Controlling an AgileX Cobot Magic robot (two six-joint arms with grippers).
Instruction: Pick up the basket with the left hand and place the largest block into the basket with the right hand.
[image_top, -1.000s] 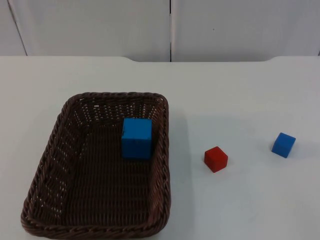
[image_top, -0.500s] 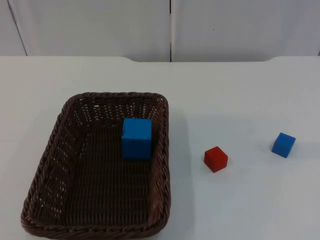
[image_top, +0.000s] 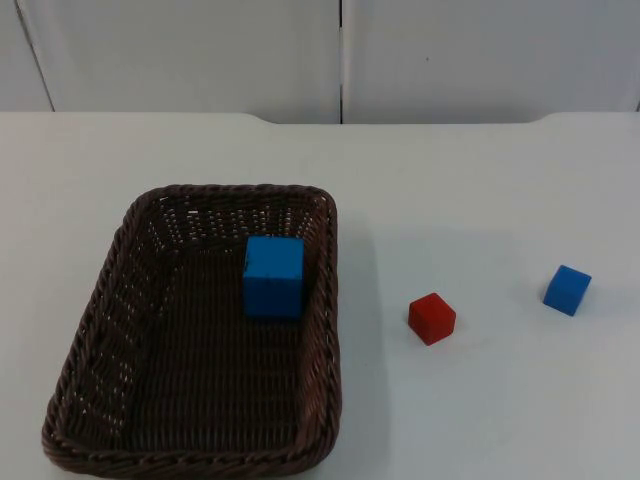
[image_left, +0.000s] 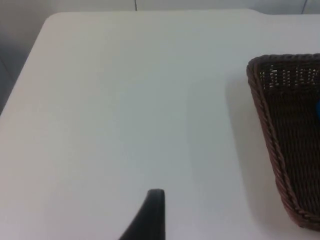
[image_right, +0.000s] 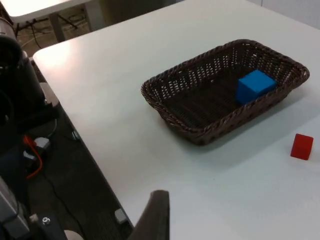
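**Grippers off the basket, big block sits inside**

Left gripper (image_left: 156, 200): we see one black fingertip over bare table (image_left: 110, 110), beside the basket's (image_left: 280, 145) outer wall and apart from it. Can't tell if the fingers are spread or closed.

Right gripper (image_right: 157, 210): one black fingertip near the table edge, well apart from the basket. Same here, finger state not readable. Both arms wait clear of the work.

Top view: the brown wicker basket (image_top: 120, 300) rests flat on the white table. We see the large blue block (image_top: 273, 276) on its floor, against the right wall, toward the far end; probably touching that wall, though the weave makes it hard to confirm.

Outside the basket: the red block (image_top: 432, 318) lies near its right side, and the small blue block (image_top: 567, 290) lies further right, well apart from both.
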